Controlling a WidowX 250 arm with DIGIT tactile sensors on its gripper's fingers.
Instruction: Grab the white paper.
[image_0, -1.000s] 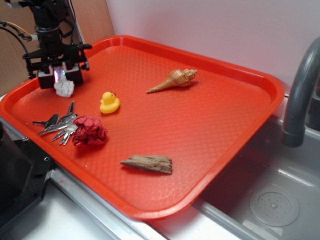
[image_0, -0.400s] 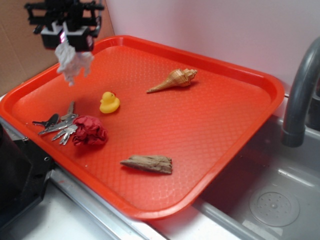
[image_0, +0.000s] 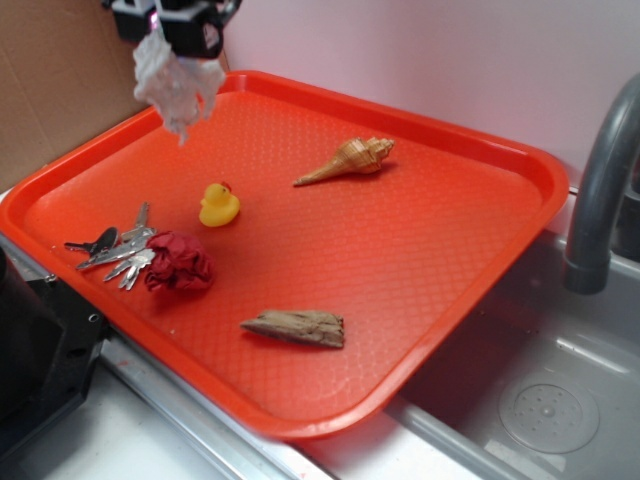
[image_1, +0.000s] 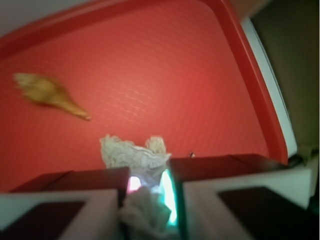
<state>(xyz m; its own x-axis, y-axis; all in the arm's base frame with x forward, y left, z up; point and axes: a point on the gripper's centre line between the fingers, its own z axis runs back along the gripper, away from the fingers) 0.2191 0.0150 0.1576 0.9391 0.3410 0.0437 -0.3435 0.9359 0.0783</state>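
Note:
The white paper (image_0: 176, 85) is a wrinkled white wad hanging from my gripper (image_0: 183, 38) high above the far left part of the red tray (image_0: 400, 250). The gripper is shut on its top, and the paper dangles clear of the tray floor. In the wrist view the paper (image_1: 134, 154) is pinched between the two fingers of my gripper (image_1: 148, 184) and sticks out beyond them, with the red tray floor below.
On the tray lie a yellow rubber duck (image_0: 219, 204), a dark red paper wad (image_0: 178, 262), a bunch of keys (image_0: 112, 251), a spiral seashell (image_0: 350, 158) and a piece of wood (image_0: 296, 327). A sink with a grey faucet (image_0: 600, 190) is at the right.
My gripper has risen from the tray floor with the white paper in it and moved up and to the right. The other objects have not moved.

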